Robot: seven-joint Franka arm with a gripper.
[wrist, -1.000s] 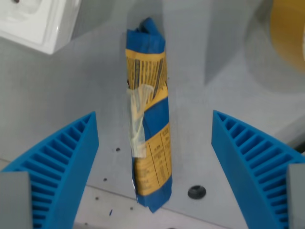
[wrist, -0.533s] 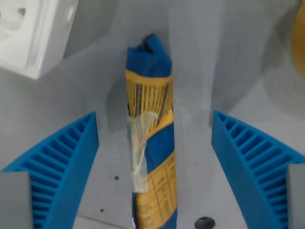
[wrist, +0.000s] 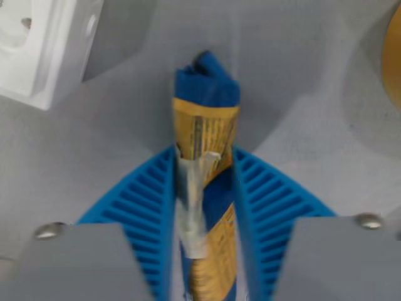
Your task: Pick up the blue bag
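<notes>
**Blue bag clamped in the hand**

The blue bag (wrist: 207, 188), a rolled package with yellow printed panels and a strip of clear tape, lies on the grey bench (wrist: 301, 81) at the centre of the wrist view. The hand (wrist: 203, 219) is closed on it, with both blue ribbed fingers (wrist: 147, 207) pressed against its sides. A white object (wrist: 44, 47) sits at the wrist view's upper left, apart from the bag.

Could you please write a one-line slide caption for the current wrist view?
Gripper shut on the rolled blue bag, ribbed fingers pressing both its sides.
</notes>
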